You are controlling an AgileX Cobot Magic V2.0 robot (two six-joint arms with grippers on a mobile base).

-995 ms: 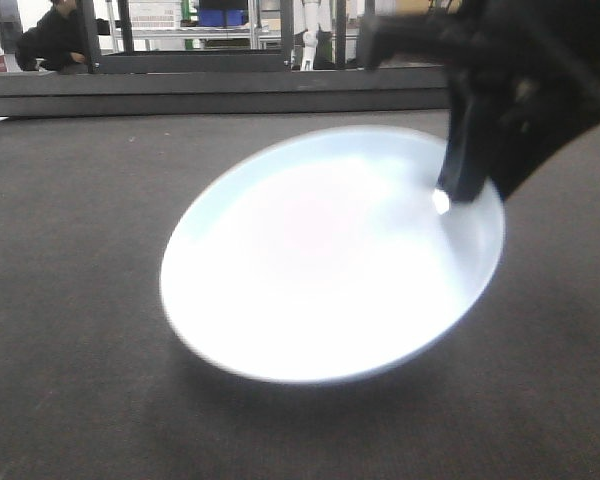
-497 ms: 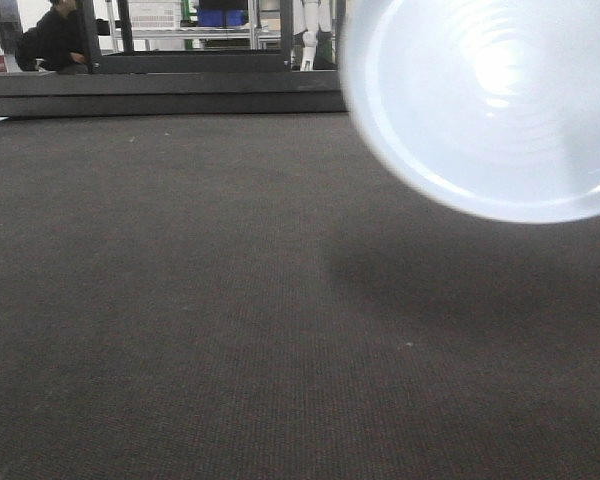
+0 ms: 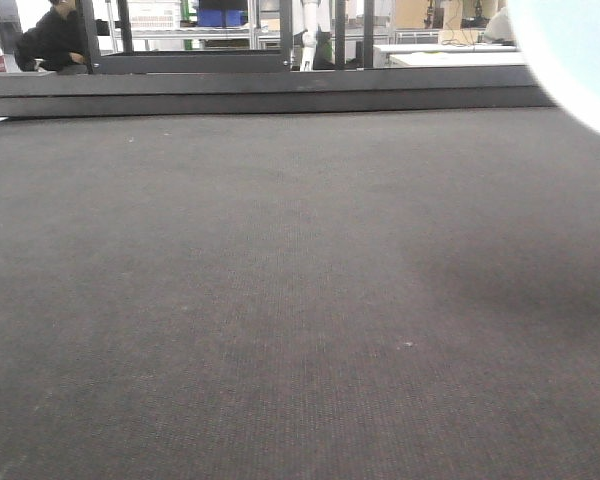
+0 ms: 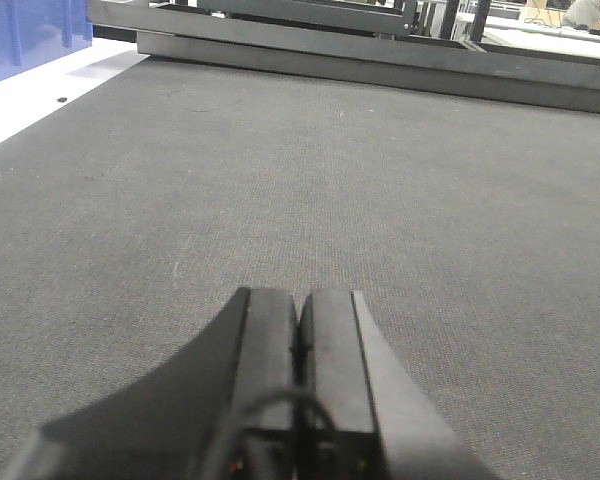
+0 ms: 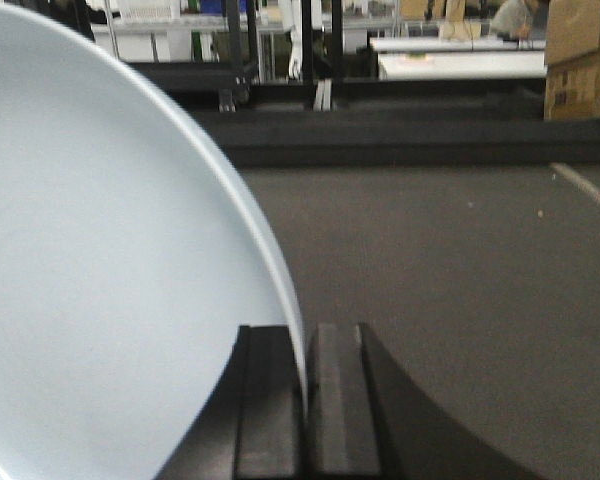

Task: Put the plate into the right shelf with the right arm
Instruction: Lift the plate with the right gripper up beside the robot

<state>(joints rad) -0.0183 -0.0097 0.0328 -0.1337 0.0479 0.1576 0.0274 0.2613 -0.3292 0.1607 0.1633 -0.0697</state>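
The glossy white plate [image 5: 110, 280] fills the left of the right wrist view, held on edge. My right gripper [image 5: 306, 335] is shut on its rim, one finger on each side. In the front view only a curved part of the plate [image 3: 580, 60] shows at the top right corner, lifted above the dark table; the gripper itself is out of that frame. My left gripper [image 4: 300, 298] is shut and empty, low over the dark table top. The stainless-steel right shelf is not clearly in view.
The dark fabric table top [image 3: 280, 300] spreads across the front view, with a dark raised frame [image 3: 260, 95] along its far edge. A blue bin [image 4: 25, 35] stands at the far left. Cardboard boxes [image 5: 580, 55] stand at the right. A person [image 3: 55, 40] sits far back.
The plate has been lifted off the table and carried up and to the right; it now shows only at the front view's top right corner.
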